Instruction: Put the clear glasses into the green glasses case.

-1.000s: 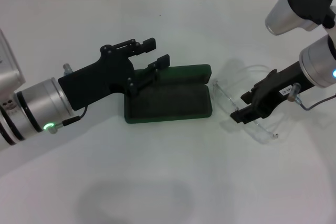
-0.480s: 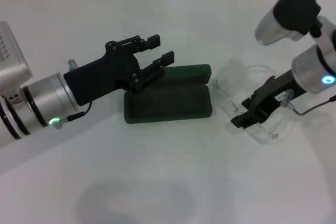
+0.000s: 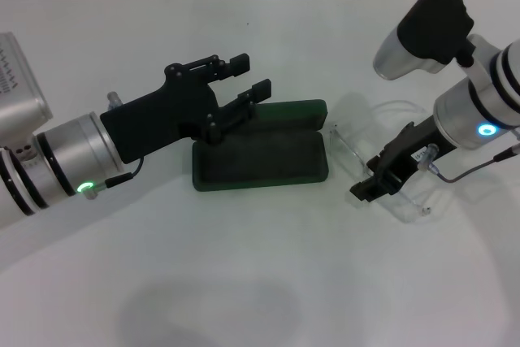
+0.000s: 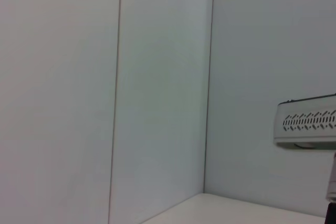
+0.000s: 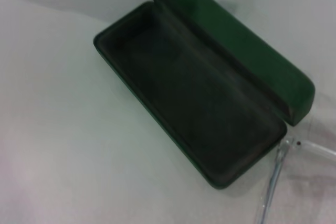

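No text, brand, number or sign can be read in any of the views. A small white label [image 3: 423,154] sits on the black body of the right pincer, but its print is too small to read. The dark green hard rectangular glasses case [image 3: 262,158] lies open, and no lettering shows on its lid or on its dark lining. The pale grey device with a row of small vent slots [image 4: 310,123] in the left wrist view carries only the slot pattern, no writing.
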Controlling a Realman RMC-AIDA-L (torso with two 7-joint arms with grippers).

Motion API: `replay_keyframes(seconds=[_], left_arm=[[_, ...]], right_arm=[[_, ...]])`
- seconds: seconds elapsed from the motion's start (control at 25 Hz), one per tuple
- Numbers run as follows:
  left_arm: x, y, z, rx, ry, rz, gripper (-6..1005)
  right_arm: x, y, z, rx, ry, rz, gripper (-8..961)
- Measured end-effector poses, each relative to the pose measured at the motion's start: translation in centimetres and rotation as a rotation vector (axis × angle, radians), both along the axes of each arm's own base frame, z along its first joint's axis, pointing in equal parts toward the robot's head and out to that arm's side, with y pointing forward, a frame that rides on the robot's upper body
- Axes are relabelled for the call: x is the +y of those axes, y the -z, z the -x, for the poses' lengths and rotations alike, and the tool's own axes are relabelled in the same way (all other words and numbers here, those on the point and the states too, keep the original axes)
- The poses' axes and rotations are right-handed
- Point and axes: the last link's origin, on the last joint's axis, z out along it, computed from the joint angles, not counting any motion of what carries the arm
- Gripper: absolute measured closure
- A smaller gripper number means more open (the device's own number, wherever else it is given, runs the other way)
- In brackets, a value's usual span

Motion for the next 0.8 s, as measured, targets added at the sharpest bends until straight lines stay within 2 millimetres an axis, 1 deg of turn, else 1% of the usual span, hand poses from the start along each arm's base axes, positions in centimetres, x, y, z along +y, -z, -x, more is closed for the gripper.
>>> replay_keyframes(seconds=[0.24,0.4,0.6,0.8], left_arm=[[-0.1,0.11,0.12,-0.002,-0.007,0.005,537],[-0.14,0.15,0.18,-0.004,-0.011,0.006,537],[-0.19,0.14,0.25,-0.005,-0.014,0.005,537],[-0.3,0.11,0.42,-0.007,-0.02,0.003,537]], right_arm=[[-0.06,0.41,0.02,-0.022,-0.003,0.013,478],[-0.06,0.42,0.02,-0.022,-0.004,0.014,680],[-0.06,0.35,0.08,-0.022,-0.015,0.014,815],[-0.05,-0.03,-0.02,-0.022,-0.019,0.01,816]])
